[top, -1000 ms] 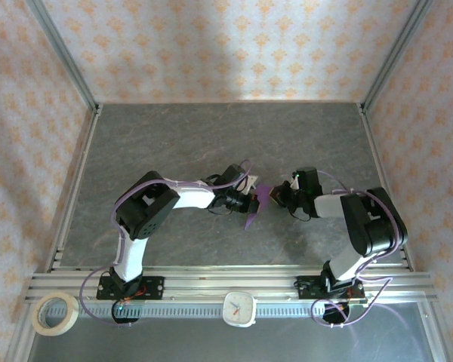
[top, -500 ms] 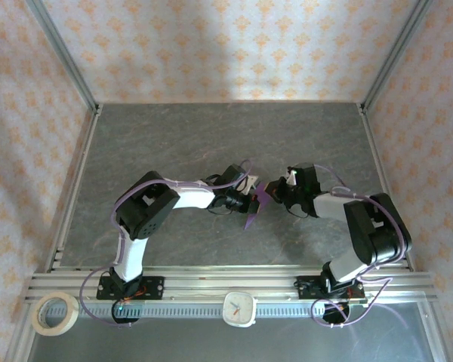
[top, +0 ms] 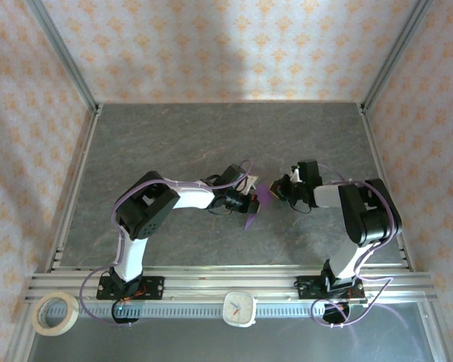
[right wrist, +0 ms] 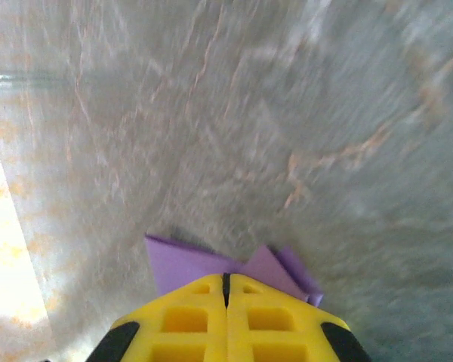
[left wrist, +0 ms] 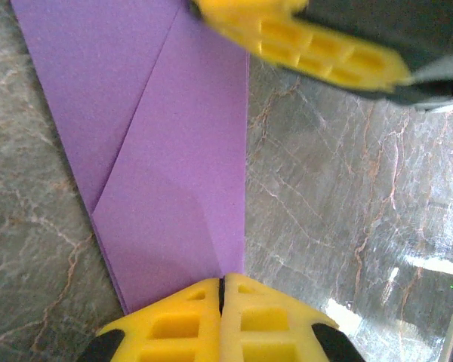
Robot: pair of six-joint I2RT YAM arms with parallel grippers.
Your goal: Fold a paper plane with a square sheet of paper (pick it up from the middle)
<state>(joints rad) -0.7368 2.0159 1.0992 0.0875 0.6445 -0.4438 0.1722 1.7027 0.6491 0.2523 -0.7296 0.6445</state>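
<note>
Purple paper plane (left wrist: 174,151), half-folded, lies on the tabletop (top: 211,143) middle, my left tool (left wrist: 221,280) holding down an end and right tool (right wrist: 226,277) pressing along the fold; I'd keep the left still and slide the right, firm without tearing.

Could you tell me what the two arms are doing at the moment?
Both arms are handling the purple paper, which is already folded into a long, narrow shape with diagonal creases. The left gripper is shut on one end and the right gripper is shut, its closed tips pressing along the fold. The paper lies between them on the middle of the table. It does not yet look like a finished plane.
</note>
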